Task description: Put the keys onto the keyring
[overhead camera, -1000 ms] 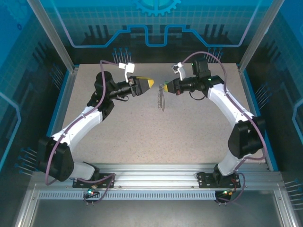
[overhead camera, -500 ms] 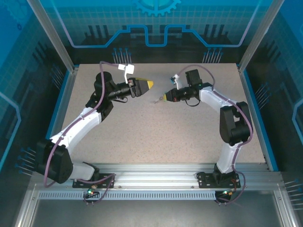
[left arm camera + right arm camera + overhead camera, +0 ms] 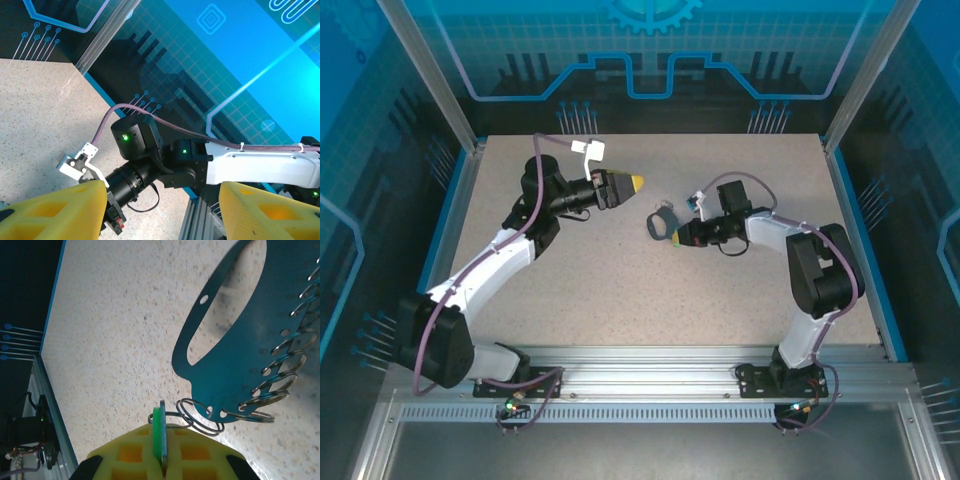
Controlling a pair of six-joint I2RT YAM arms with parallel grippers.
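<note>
Your right gripper [image 3: 677,238] is clamped edge-on on the green-headed key [image 3: 159,432], which is already linked by its split ring [image 3: 200,416] to the keyring [image 3: 235,355] at its 10 o'clock. Your left gripper [image 3: 635,183], at the keyring's 11 o'clock, has its fingers apart and empty, probably ready to steady it.

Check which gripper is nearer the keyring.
Right. The right gripper, shut on the green key, sits at the edge of the keyring; the left gripper is open and apart, farther back and left.
</note>
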